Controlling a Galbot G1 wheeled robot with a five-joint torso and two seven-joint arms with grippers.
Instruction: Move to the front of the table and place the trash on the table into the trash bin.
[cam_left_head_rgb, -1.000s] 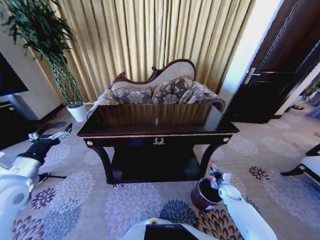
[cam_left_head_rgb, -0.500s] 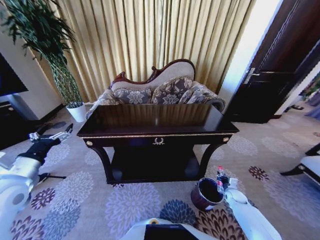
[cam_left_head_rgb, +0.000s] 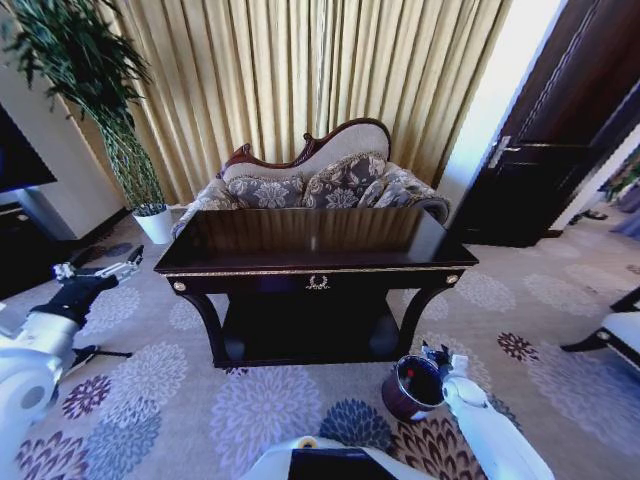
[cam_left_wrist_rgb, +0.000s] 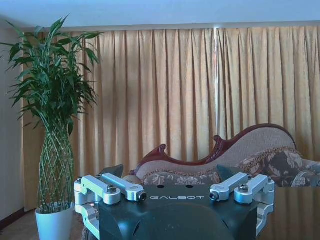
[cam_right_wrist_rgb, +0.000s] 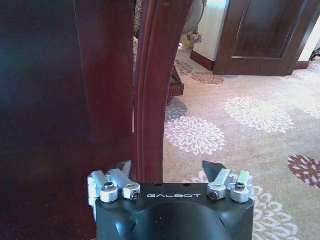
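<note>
The glossy dark table (cam_left_head_rgb: 315, 243) with gold trim stands straight ahead. Low at its front right leg sits the round brown trash bin (cam_left_head_rgb: 404, 403). A red patch of the bottle (cam_left_head_rgb: 407, 375) shows inside the bin's black interior. My right gripper (cam_left_head_rgb: 437, 357) hangs just over the bin's right rim. In the right wrist view this gripper (cam_right_wrist_rgb: 169, 169) is open with nothing between its fingers, facing the table's curved leg (cam_right_wrist_rgb: 150, 90). My left gripper (cam_left_head_rgb: 100, 272) is parked far left above the carpet, and the left wrist view shows it (cam_left_wrist_rgb: 176, 194) open and holding nothing.
A patterned sofa (cam_left_head_rgb: 320, 180) stands behind the table before gold curtains. A tall plant in a white pot (cam_left_head_rgb: 152, 222) is at the back left, a dark door (cam_left_head_rgb: 560, 150) at the right, and a chair (cam_left_head_rgb: 620, 335) at the right edge. Flowered carpet surrounds the table.
The right gripper has opened and let go of the bottle, which has dropped into the bin. The gripper has sunk slightly toward the rim. The left arm has not moved.
</note>
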